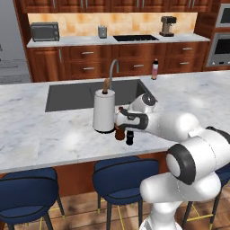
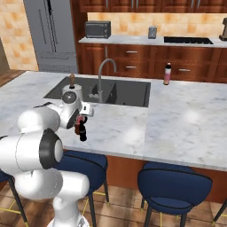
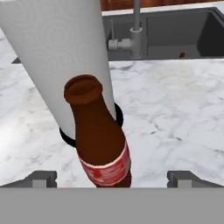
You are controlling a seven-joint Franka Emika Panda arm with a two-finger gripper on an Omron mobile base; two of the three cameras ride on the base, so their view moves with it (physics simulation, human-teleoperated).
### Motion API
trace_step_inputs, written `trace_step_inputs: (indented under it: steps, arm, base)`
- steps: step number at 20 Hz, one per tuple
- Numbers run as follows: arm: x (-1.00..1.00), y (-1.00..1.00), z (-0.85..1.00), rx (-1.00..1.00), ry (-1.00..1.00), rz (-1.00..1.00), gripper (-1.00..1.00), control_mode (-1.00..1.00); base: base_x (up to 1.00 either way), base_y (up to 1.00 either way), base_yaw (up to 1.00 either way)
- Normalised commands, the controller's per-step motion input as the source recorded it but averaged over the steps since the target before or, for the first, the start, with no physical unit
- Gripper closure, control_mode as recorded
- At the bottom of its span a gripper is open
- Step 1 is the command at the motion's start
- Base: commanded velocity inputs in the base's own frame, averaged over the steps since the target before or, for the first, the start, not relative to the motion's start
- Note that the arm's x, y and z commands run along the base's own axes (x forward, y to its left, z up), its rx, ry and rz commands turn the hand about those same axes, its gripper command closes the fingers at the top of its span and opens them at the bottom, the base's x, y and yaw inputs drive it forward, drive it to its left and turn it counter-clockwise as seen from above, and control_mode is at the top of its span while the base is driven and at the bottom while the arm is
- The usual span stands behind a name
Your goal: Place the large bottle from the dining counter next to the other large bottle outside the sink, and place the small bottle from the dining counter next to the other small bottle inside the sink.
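This is a home kitchen, computer-rendered. A long white marble tabletop (image 1: pixel 27 134) forms an island with a dark grey sink (image 1: pixel 81 94) and a curved chrome faucet (image 2: pixel 103 71) set into it, and dark blue stools (image 1: pixel 121 173) tucked along its near side. Behind it run reddish wood cabinets (image 1: pixel 85 60) under a tan tiled wall, carrying a toaster oven (image 1: pixel 45 31), a cooktop (image 1: pixel 134 38) and a coffee machine (image 1: pixel 168 26). A steel refrigerator (image 2: pixel 51 31) stands at one end, a wall oven (image 1: pixel 221 45) at the other.
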Motion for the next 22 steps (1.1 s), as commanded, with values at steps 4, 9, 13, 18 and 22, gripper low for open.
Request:
trace_step_inputs:
  steps: [4, 9, 13, 18, 22]
  arm:
    - [0.42, 0.06, -0.28, 0.04, 0.01, 0.0, -1.0, -1.0]
    - [0.44, 0.09, -0.28, 0.02, 0.02, 0.0, -1.0, -1.0]
    - [0.48, 0.06, -0.25, 0.0, 0.02, 0.0, -1.0, -1.0]
    - [0.58, 0.1, -0.23, 0.0, 0.02, 0.0, 1.0, -1.0]
    - [0.01, 0.11, 0.03, 0.0, -0.01, 0.0, 1.0, -1.0]
  base:
    - [0.0, 0.0, 0.0]
    - [0.0, 0.0, 0.0]
    - [0.0, 0.0, 0.0]
    - [0.0, 0.0, 0.0]
    - [0.0, 0.0, 0.0]
